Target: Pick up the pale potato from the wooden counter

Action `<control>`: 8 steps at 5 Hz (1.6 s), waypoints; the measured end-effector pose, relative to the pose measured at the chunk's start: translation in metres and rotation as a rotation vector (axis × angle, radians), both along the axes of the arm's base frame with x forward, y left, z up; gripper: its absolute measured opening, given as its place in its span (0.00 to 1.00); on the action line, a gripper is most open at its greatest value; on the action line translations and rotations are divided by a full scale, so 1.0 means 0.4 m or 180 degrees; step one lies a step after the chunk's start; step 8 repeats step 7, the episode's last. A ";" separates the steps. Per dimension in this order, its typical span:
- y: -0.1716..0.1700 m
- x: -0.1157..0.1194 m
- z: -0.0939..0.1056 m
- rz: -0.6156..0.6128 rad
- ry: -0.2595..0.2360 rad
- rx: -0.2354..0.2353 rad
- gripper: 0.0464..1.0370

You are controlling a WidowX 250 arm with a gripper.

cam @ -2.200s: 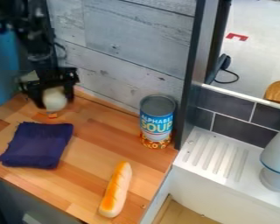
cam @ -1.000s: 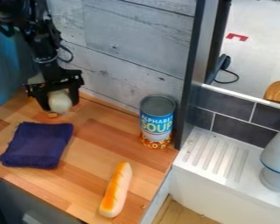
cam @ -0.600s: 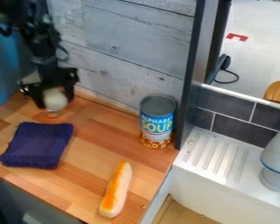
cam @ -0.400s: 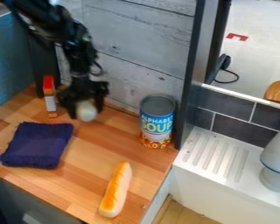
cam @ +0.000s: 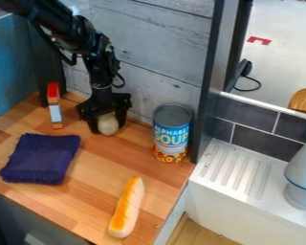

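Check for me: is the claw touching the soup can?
Apart. The camera view shows a strip of grey wall boards and wooden counter between the claw and the soup can.

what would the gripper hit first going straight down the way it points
Probably the wooden counter just below the gripper and the pale round object between its fingers; the gap, if any, is hard to judge.

This looks like a play kitchen: 1 soup can (cam: 172,133) near the middle, 1 bread roll (cam: 126,207) at 6 o'clock, and a white sink (cam: 245,174) at 4 o'clock.
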State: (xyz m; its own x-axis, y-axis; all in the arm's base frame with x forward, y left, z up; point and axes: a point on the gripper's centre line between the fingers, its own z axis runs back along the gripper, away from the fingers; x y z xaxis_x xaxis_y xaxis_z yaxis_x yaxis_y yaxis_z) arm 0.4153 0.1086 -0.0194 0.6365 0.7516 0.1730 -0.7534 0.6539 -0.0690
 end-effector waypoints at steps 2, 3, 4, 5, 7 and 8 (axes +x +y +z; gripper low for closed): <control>-0.003 -0.022 -0.009 0.0040 0.0081 -0.0008 0.97; -0.004 -0.024 0.016 -0.0004 0.0056 0.0004 0.96; -0.005 -0.024 0.090 -0.0074 -0.0084 0.0006 0.96; -0.004 -0.061 0.192 -0.0121 -0.0247 0.0024 0.96; -0.039 -0.282 0.309 -0.0169 0.0041 0.0082 0.96; -0.039 -0.282 0.309 -0.0169 0.0041 0.0082 0.96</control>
